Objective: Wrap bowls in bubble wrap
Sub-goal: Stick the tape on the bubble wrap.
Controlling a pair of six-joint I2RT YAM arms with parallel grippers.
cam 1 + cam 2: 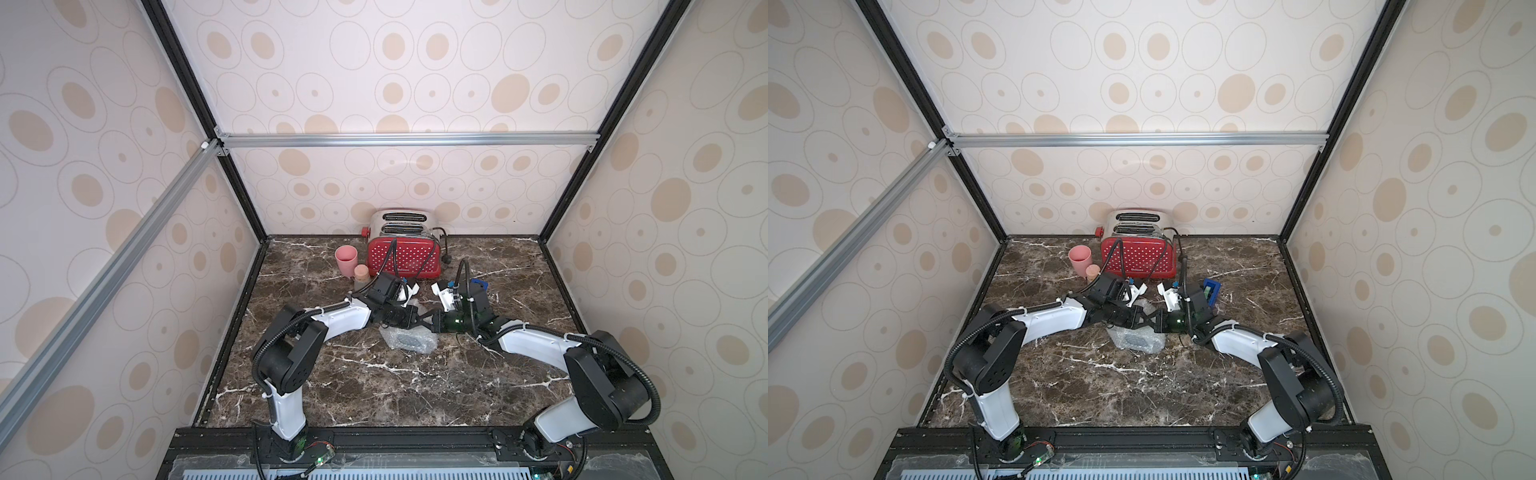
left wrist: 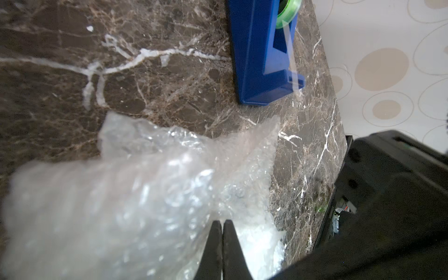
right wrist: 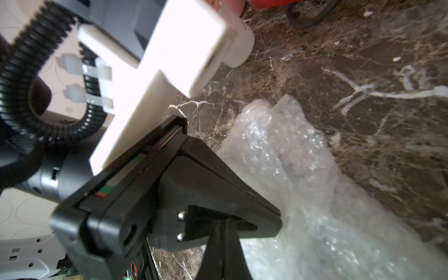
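1. The bubble wrap [image 1: 390, 336] is a crinkly, see-through lump in the middle of the tabletop [image 1: 374, 386], which is dark brown marble-look with white veins.
2. The bowl [image 1: 409, 341] sits inside it. It's only a greyish blur through the plastic, so I can't tell which way it opens.
3. The bundle's long side runs across, from one arm toward the other.
4. The left gripper [image 2: 222, 221] is pinched tight on a raised flap of wrap.
5. The right gripper [image 3: 221, 220] is closed too, right up against the left one above the bundle. Can't tell if it's got any wrap.
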